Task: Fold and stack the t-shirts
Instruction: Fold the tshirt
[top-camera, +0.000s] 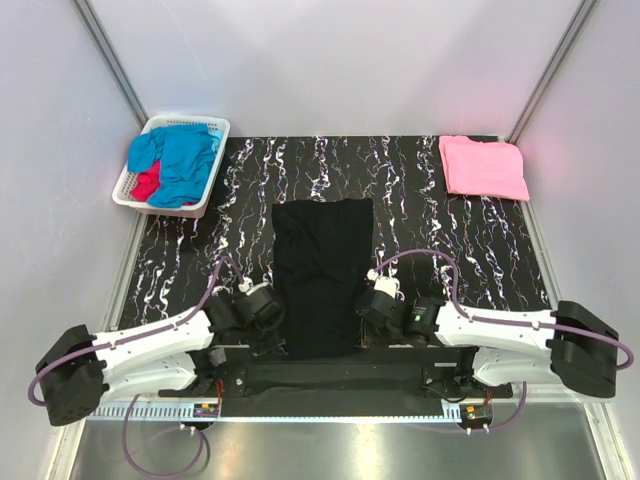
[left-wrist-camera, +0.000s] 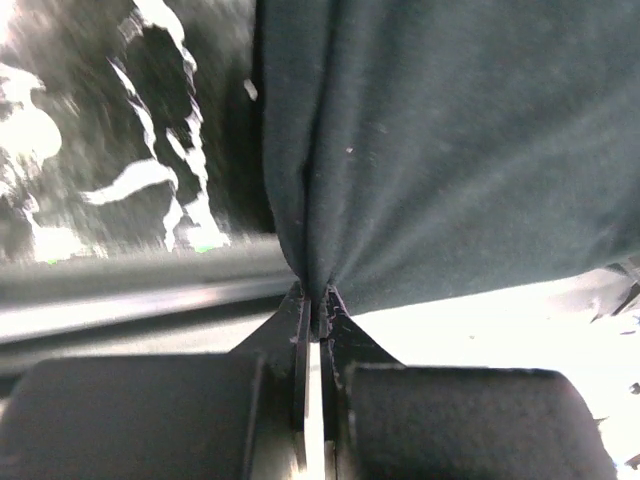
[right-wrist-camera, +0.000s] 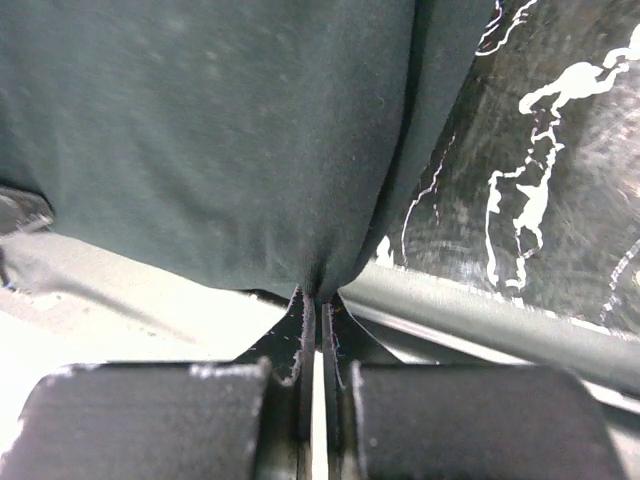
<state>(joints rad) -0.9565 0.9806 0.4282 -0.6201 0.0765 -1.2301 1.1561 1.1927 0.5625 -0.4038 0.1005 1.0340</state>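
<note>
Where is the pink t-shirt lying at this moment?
In the top view, the pink t-shirt lies folded at the far right corner of the table, opposite the white basket and apart from the black t-shirt.

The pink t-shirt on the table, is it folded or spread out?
Folded. The pink t-shirt lies as a neat, compact rectangle at the far right corner of the table, with no sleeves sticking out.
</note>
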